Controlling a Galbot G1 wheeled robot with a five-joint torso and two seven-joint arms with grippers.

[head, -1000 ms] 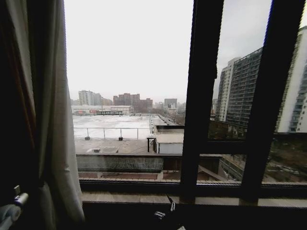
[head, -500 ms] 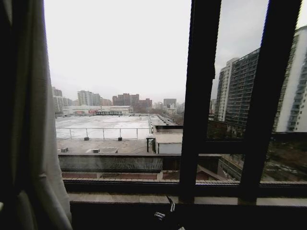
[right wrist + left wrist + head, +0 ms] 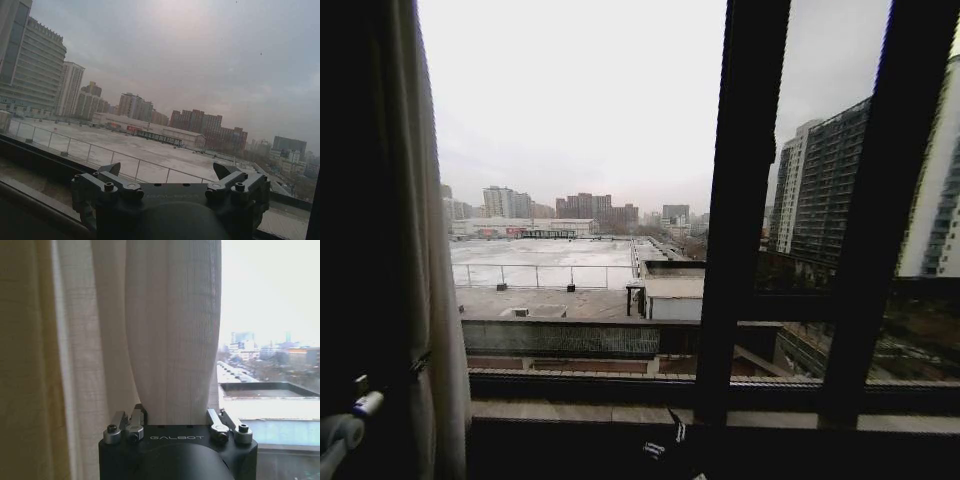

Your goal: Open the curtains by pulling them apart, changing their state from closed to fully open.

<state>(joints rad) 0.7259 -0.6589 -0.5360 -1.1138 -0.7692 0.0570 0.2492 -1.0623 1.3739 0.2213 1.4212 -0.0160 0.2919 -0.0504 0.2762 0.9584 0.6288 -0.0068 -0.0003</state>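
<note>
The left claw [image 3: 175, 424] is clamped on a thick fold of the curtains [image 3: 172, 330]. The white cloth rises straight up from between its two sides. In the head view the left arm sits low at the left edge, beside the bunched curtains [image 3: 425, 300], which hang pushed to the left side of the window. The right claw [image 3: 170, 175] is wide apart and holds nothing. It points out at the glass, with the snowy roof [image 3: 125, 147] and city far beyond. Black window bars [image 3: 745, 200] stand to the right.
</note>
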